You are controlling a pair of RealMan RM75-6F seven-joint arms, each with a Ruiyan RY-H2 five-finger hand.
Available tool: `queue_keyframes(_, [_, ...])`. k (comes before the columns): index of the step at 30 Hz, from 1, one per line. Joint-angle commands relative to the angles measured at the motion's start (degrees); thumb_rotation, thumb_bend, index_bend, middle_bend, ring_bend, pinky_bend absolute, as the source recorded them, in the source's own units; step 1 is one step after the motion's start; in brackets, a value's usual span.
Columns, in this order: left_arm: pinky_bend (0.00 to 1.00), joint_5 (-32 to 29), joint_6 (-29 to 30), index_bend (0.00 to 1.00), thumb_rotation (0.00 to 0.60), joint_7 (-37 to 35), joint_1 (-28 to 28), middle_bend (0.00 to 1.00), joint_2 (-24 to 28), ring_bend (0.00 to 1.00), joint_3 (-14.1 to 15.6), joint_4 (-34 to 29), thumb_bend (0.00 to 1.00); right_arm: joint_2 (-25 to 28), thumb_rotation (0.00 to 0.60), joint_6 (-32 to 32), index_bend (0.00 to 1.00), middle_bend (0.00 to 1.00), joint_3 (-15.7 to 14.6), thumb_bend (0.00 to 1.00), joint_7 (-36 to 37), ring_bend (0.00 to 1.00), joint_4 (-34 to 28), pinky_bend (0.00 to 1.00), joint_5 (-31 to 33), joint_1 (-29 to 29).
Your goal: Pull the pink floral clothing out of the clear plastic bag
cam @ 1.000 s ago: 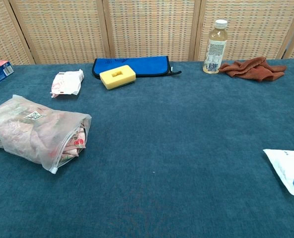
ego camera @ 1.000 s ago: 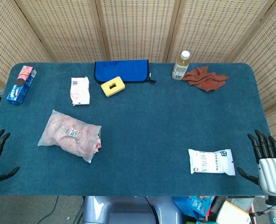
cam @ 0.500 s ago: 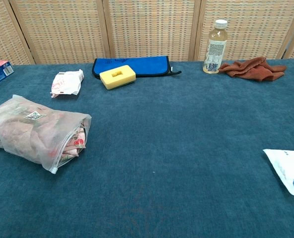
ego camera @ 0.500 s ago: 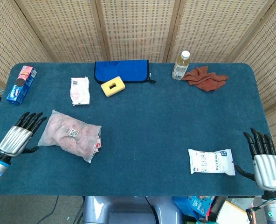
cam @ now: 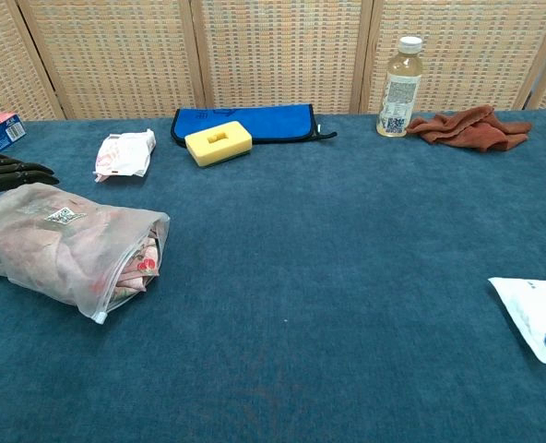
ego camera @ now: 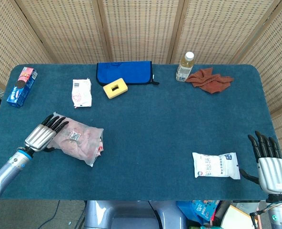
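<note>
The clear plastic bag lies on the left of the blue table, its open mouth facing right, with the pink floral clothing folded inside and showing at the mouth. My left hand is over the bag's left end, fingers spread and extended, holding nothing; whether it touches the bag I cannot tell. My right hand is at the table's front right corner, fingers apart and empty, only in the head view.
A white packet lies beside the right hand. At the back: blue pouch, yellow sponge, bottle, brown rag, a small white packet and a snack box.
My left hand has come in from the table's left edge to the bag's left end and now shows in the chest view. The right hand barely shifted. The bag has not moved.
</note>
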Motion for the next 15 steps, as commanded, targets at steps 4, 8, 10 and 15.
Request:
queue_keyframes(4, [0.0, -1.0, -1.8, 0.0, 0.6, 1.6, -1.4, 0.0, -2.2, 0.0, 0.4, 0.4, 0.13, 0.1, 0.6, 0.1, 0.0, 0.0, 0.1, 0.0, 0.4, 0.0, 0.1, 0.0, 0.2, 0.0])
queue_keyframes(8, [0.09, -2.1, -3.5, 0.0, 0.6, 2.2, -2.1, 0.01, -3.1, 0.03, 0.7, 0.4, 0.13, 0.2, 0.6, 0.2, 0.0, 0.0, 0.2, 0.0, 0.9, 0.0, 0.2, 0.0, 0.4, -0.1])
queue_keyframes(10, [0.26, -2.9, -4.1, 0.07, 0.6, 2.3, -2.3, 0.11, -3.6, 0.16, 0.6, 0.4, 0.13, 0.3, 0.6, 0.2, 0.0, 0.0, 0.2, 0.0, 1.1, 0.0, 0.2, 0.0, 0.4, -0.1])
queue_keyframes(15, [0.5, -4.7, -3.9, 0.58, 0.6, 1.3, -1.9, 0.5, -5.5, 0.48, 0.3, 1.7, 0.13, 0.3, 0.6, 0.3, 0.0, 0.0, 0.2, 0.0, 1.4, 0.0, 0.3, 0.0, 0.4, -0.1])
